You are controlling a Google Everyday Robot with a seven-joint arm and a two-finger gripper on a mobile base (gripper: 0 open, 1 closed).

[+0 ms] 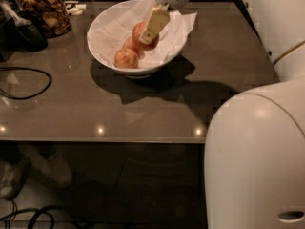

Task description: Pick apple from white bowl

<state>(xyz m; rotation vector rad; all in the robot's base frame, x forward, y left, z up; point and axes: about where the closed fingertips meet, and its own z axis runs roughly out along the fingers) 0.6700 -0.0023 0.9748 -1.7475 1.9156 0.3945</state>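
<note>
The white bowl (102, 51), lined with crumpled white paper, stands at the back middle of the dark table. My gripper (148, 31) reaches down into it from the upper right. It is shut on the pinkish-red apple (139, 32), with one cream finger (154, 24) across the apple's front and the other hidden behind it. The apple sits slightly above the two others. A yellower apple (126, 58) lies at the bowl's front, and a third apple (128, 44) shows partly behind it.
A glass jar of brown snacks (45, 11) and a black object (24, 32) stand at the back left. A black cable (26, 82) loops on the table's left. My white body (257, 161) fills the lower right. The table's front edge (95, 140) runs across the middle.
</note>
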